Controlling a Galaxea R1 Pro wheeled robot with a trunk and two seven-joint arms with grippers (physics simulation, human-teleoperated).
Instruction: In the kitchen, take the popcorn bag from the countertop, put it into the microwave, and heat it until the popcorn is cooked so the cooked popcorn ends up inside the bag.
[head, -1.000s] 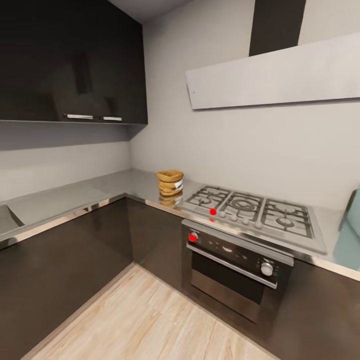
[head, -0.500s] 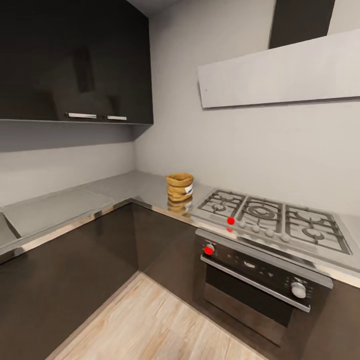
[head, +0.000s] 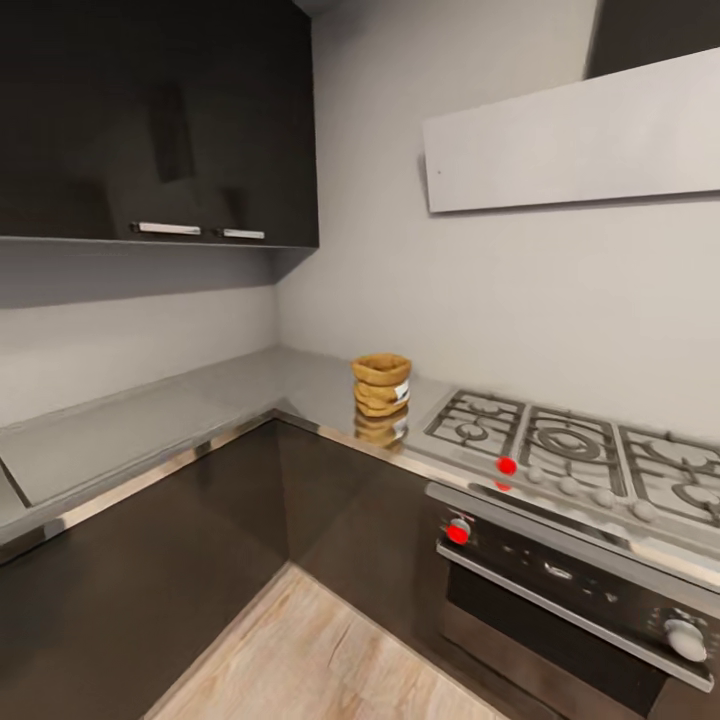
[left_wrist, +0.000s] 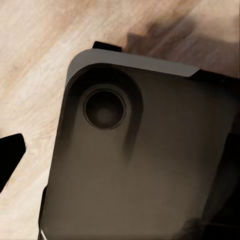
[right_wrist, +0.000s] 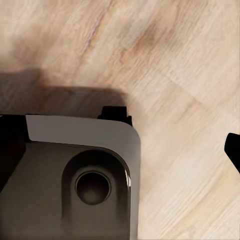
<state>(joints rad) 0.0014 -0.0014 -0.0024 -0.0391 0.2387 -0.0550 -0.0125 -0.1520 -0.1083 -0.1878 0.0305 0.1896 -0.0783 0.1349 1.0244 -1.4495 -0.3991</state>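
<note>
On the countertop (head: 150, 420), popcorn bag (head: 381, 384) unmoved beside hob (head: 570, 450), camera apparently swung left.

Open countertop (head: 150, 420) left of popcorn bag (head: 381, 384), gas hob (head: 570, 450) close beside its right

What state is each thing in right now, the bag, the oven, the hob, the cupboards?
Popcorn bag: upright on the countertop, beside the hob, top open, untouched.
Hob: no flame showing, nothing on its grates.
Oven: door shut.
Upper cupboards: doors shut.
Grippers: cannot tell if open or shut; the wrist views look down at the wooden floor.
</note>
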